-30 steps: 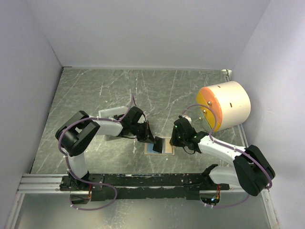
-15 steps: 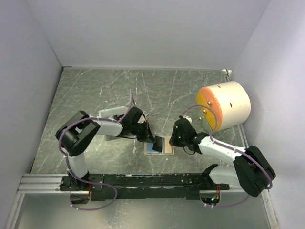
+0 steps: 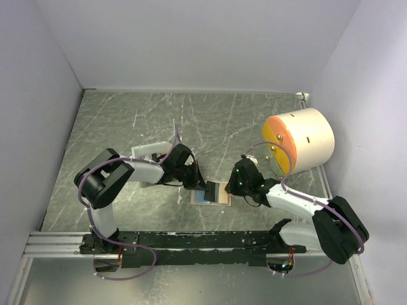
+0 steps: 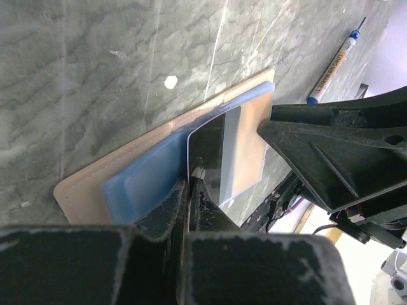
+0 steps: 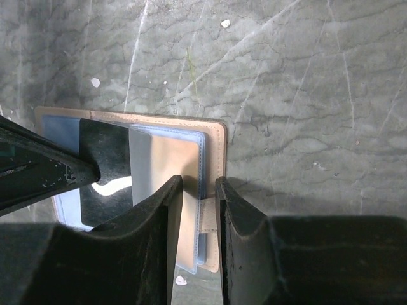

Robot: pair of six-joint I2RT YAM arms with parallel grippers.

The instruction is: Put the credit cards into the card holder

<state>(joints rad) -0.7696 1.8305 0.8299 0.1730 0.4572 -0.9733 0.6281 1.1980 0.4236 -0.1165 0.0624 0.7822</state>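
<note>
- We see the tan, leather-like folding card holder [image 3: 219,198] lying open and flat on the grey marbled table [image 3: 127,121], between the two arms near the table's front edge.
- Inside it sits a translucent blue plastic sleeve [image 4: 140,181].
- The left gripper [image 4: 191,181] is clamped tight on one end of a thin black credit card [image 4: 206,152]. The card's far end reaches over the sleeve, and part of it looks grey, as if it is under clear plastic.
- We judge this card to be partly slid in, not seated.
- The right gripper [image 5: 198,190] stands over the holder's opposite edge with its jaws part-way apart, astride the small snap tab [image 5: 208,232].
- Nothing looks clamped between them. We cannot tell whether the fingers press the holder down or only hang above it.
- What remains, as we judge it, is pushing the black card home and letting go.
- No other cards show in any view, so we cannot say how many are already pocketed or wait elsewhere.
- A thin pen [image 4: 334,60] lies on the table beyond the holder.
</note>
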